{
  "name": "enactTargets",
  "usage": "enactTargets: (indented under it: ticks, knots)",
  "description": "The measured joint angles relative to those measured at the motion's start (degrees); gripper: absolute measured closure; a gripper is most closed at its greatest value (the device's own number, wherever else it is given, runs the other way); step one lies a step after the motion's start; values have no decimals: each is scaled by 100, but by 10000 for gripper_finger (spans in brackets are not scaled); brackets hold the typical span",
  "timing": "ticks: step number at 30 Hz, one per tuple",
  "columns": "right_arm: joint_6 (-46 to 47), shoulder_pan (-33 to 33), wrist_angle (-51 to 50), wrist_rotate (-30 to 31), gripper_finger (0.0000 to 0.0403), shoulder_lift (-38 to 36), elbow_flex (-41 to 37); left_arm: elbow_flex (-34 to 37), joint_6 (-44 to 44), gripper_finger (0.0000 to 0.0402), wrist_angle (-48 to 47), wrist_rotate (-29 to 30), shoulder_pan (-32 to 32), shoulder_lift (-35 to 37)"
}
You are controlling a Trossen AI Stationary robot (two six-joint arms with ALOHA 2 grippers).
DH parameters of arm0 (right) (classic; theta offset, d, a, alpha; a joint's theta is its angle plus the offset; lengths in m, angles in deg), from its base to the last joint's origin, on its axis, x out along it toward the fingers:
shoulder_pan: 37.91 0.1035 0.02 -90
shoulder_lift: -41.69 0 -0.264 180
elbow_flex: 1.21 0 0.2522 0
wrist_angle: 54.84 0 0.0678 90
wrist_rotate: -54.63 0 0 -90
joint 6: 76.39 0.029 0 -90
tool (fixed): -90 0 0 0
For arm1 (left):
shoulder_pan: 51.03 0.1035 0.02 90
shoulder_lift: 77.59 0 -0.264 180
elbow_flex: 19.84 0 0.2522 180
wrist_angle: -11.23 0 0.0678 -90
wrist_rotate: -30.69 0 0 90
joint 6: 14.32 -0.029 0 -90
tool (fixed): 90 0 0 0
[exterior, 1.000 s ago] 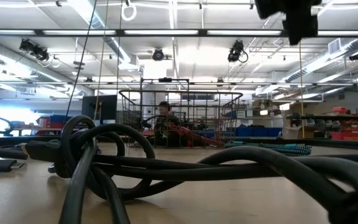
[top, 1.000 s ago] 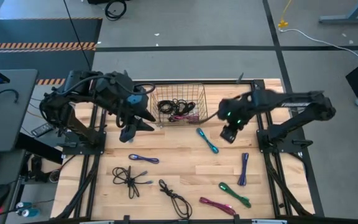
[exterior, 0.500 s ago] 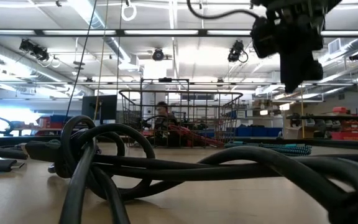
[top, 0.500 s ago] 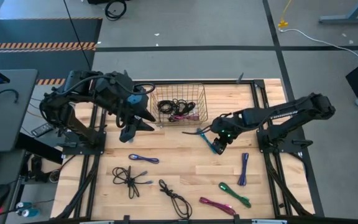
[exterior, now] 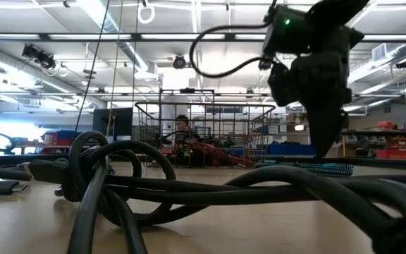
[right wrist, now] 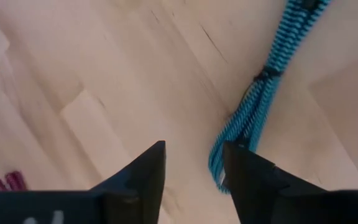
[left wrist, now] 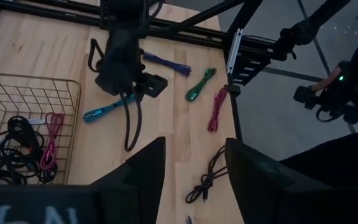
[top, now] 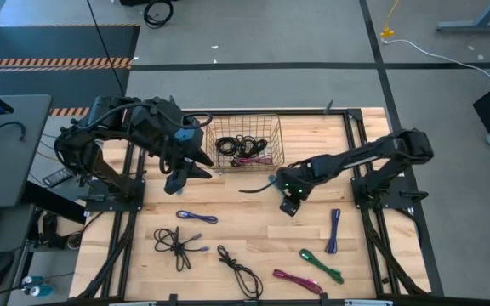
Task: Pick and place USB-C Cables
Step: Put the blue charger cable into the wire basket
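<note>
I see my right gripper (top: 288, 204) low over the table's middle, its arm stretched out from the right side, fingers (right wrist: 143, 174) parted and pointing down. My left gripper (top: 179, 180) waits near the table's back left, fingers (left wrist: 146, 167) parted.

Place: I'm standing in a large robotics lab or workshop hall.
Ceiling: long strip lights (exterior: 189, 37) are glowing under exposed beams, with cameras hanging from the rigging.
Floor: grey concrete is running around the wooden desk (top: 253, 229), with hazard-striped tape (top: 49, 61) marking a zone.
Background: shelves with blue storage bins (exterior: 287, 149) are lining the far wall.
People: a person (exterior: 183, 130) is sitting beyond the wire basket (exterior: 206, 130).
</note>
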Motion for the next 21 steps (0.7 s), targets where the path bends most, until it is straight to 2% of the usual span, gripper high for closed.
enactTargets:
  ticks: [9,15,21]
  knots:
    - [-527,-212,-48,-435,184,501,116,0,83,230,31,2,0,0]
    - [-512,-332,-48,-706,182,267,109,0,77,230,80,12,0,0]
    - [-611,-498,-74,-558,182,35,109,0,72,230,81,193,2,-2]
